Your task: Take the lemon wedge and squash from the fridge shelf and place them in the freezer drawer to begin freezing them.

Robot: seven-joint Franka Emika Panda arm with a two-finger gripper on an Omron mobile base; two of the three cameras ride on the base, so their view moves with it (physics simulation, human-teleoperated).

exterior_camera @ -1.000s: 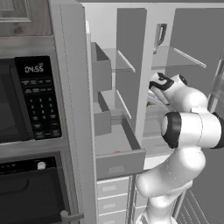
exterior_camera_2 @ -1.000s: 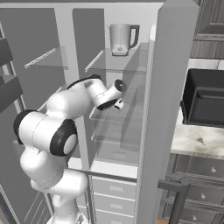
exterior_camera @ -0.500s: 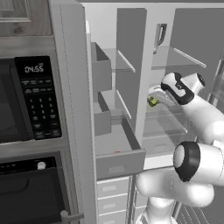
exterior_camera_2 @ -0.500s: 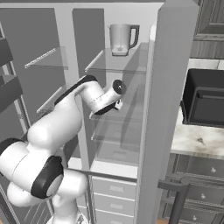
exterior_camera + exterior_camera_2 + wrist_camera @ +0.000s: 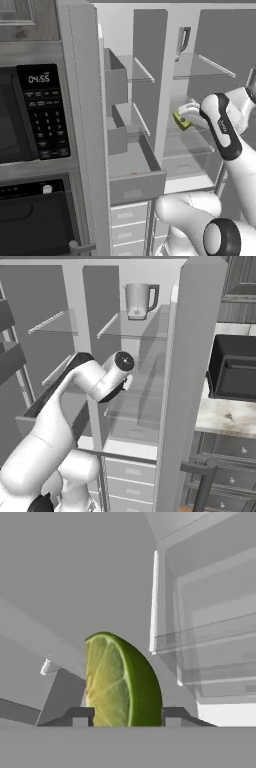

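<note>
Between my pincer (image 5: 123, 716) tips the wedge (image 5: 121, 682) sat clamped upright; I judged a firm, level carry down to the drawer (image 5: 136, 176) best.

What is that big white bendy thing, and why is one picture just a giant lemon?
The white thing is a robot arm standing at an open fridge. Two pictures come from cameras riding behind it, one on each side. The third camera sits on its hand, right by the claw, so the lemon wedge pinched in the claw looks huge. From the left camera the same wedge looks small, lifted above a glass shelf. A jug stands on a higher shelf. Below, a grey drawer is pulled open, with something small and orange inside.
</note>
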